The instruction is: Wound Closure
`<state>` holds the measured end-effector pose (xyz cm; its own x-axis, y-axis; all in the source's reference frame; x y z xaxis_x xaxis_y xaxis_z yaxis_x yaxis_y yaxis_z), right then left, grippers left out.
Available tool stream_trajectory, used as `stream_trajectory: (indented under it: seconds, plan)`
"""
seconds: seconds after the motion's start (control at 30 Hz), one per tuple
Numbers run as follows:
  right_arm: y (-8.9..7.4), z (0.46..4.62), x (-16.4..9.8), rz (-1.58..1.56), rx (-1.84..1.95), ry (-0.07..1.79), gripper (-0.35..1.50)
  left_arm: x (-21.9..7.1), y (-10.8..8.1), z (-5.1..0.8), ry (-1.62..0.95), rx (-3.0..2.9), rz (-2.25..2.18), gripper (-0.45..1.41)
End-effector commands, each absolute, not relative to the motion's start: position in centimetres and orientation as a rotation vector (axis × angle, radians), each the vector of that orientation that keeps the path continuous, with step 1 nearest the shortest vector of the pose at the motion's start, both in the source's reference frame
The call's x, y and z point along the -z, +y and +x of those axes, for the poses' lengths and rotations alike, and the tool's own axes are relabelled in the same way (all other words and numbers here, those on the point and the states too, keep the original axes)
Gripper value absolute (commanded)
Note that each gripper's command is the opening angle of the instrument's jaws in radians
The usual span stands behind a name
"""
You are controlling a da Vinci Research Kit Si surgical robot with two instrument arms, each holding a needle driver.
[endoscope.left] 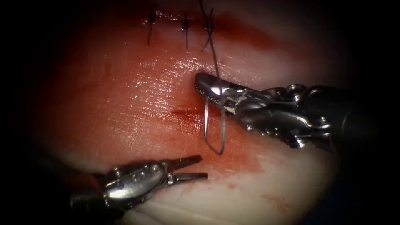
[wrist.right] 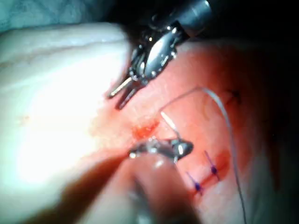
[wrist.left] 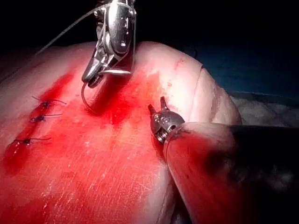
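Along the upper edge of the endoscope view, three finished stitches (endoscope.left: 183, 23) cross the cut (endoscope.left: 166, 17) in the tissue (endoscope.left: 125, 104), their dark cut ends of thread (endoscope.left: 149, 35) trailing down the frame; the same three knots appear as short dark bars in the left wrist view (wrist.left: 39, 118). Right of centre, the right arm's tool (endoscope.left: 208, 89) has its jaws clenched on the curved needle (endoscope.left: 221, 141), grasped near one end of its curve so that the tail end hangs below the jaws and the thread rises back toward them. Whether the bend of the needle merely rests on the tissue or dips into it cannot be told; the left wrist view shows the curve (wrist.left: 85, 100) close against the surface. Thread (endoscope.left: 213, 54) runs from the grasped needle up the frame to the third stitch and beyond it. Red fluid (endoscope.left: 187, 112) pools on the tissue beneath the right tool, around a short dark mark whose nature is unclear. At lower left of the endoscope view, the left arm's tool (endoscope.left: 196, 168) holds nothing, its jaws released and parted, well apart from the needle; the right wrist view shows the same spread tips (wrist.right: 120, 95). As a judgement, the closure is partly done: three stitches are placed and tied, while the needle is loaded in the right tool, which suggests further stitching remains. How much of the cut lies unclosed to the right of the third stitch cannot be made out.
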<state>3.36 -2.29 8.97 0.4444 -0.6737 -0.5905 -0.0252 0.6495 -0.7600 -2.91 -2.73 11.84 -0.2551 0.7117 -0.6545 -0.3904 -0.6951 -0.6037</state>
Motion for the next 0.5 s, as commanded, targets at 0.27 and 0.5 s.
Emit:
stream_trajectory:
  seconds: [0.27, 0.5]
  plan:
    - [-2.30, 3.48, -9.12, -0.672, 0.360, 1.059, -0.35, -11.91, -2.75, -2.96, -0.417, -2.003, -1.281, 0.19]
    - [-2.30, 3.47, -9.12, -0.661, 0.353, 1.060, -0.35, -11.91, -2.75, -2.96, -0.414, -2.002, -1.280, 0.17]
